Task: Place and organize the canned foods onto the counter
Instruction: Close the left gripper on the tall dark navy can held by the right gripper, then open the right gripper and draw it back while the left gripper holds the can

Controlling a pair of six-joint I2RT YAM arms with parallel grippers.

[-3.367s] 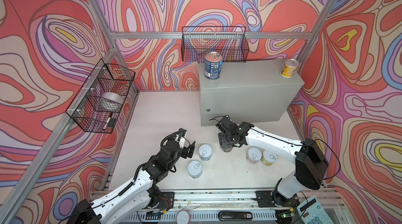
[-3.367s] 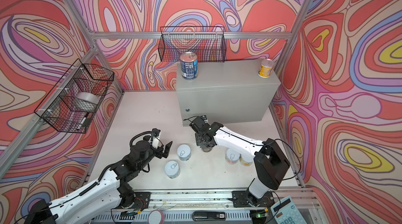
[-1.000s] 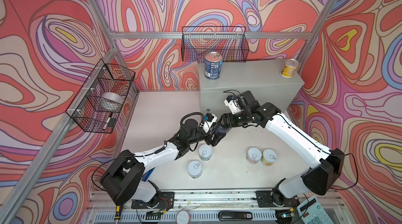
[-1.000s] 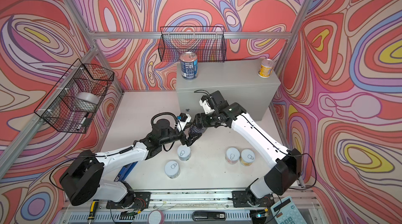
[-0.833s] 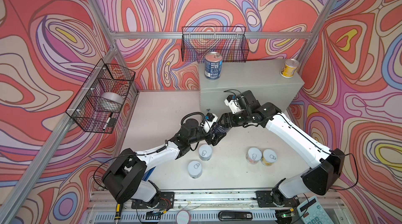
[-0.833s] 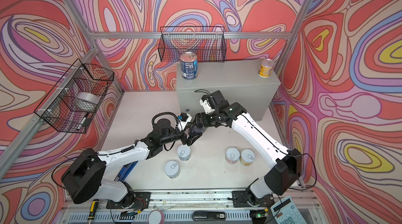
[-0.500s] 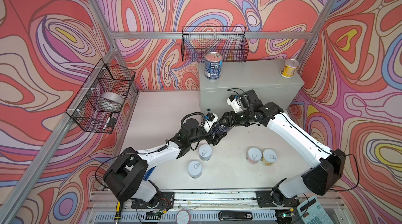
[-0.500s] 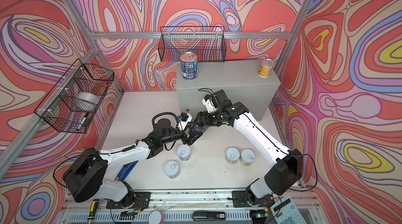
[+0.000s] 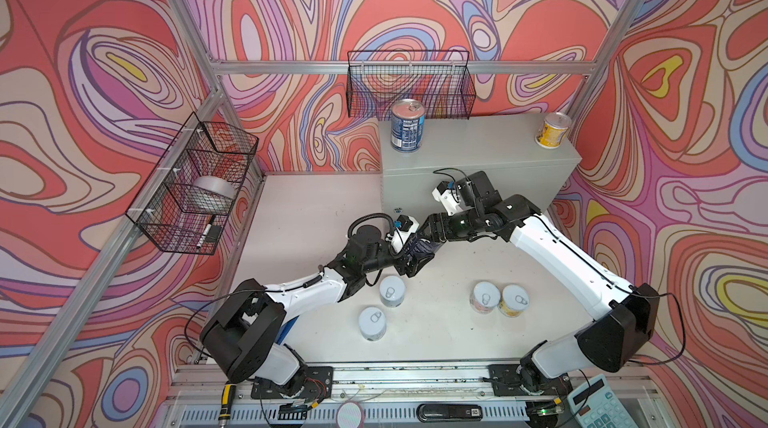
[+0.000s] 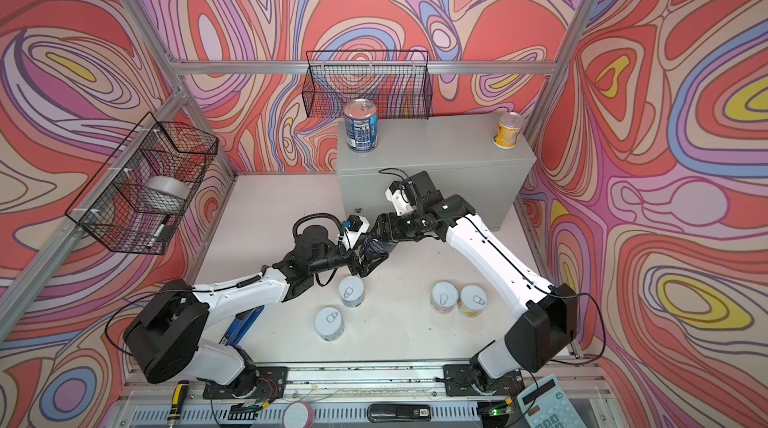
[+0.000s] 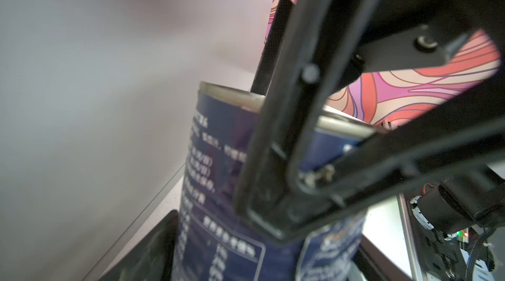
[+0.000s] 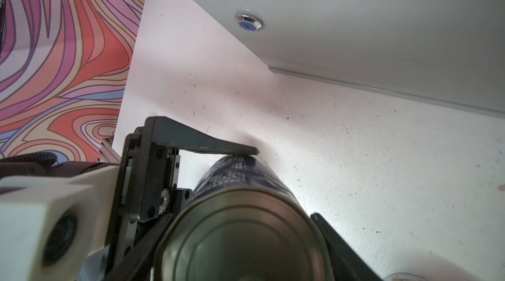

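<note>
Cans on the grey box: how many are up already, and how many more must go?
Two stand on the counter: a tall dark blue can and a yellow can. A second dark blue can is in the air, gripped by the right gripper, with the left gripper at it too. Left on the floor: two pale cans, a pinkish can and a yellowish can.

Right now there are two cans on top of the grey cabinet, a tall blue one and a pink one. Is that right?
Almost. The counter holds two cans, the tall blue can and a yellow can, not a pink one. Both top views show it.
</note>
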